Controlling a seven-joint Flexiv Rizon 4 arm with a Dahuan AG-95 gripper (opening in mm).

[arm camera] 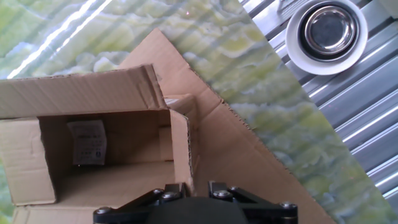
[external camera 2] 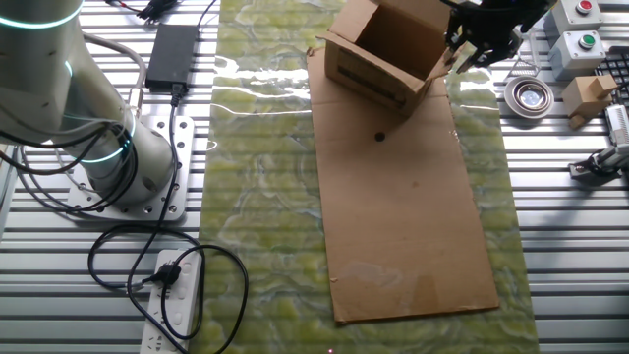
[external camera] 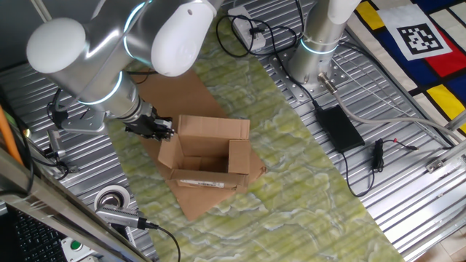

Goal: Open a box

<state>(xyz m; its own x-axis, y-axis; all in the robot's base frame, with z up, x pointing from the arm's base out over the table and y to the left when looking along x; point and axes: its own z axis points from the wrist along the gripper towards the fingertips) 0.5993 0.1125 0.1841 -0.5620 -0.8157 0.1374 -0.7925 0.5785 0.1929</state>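
The box (external camera: pixel 207 156) sits on the large flat cardboard sheet (external camera 2: pixel 403 211), which lies on the green mottled mat (external camera 2: pixel 265 197), and its mouth is wide open to the cameras. From one fixed view the far flap stands upright, a side flap stands too, and the near flaps are folded out and down, with a white label showing on the near side. The hand view looks straight into the brown interior, where a small label shows on an inner wall. By my read the opening is all but done; at most one flap is left to press fully back. The gripper (external camera: pixel 154 128) hovers at the box's side, right beside a flap edge. Whether the fingers are parted or closed on that flap, I cannot tell; the hand view shows only their base. Nested round bowls lie off on the ribbed metal table (external camera: pixel 408 211).
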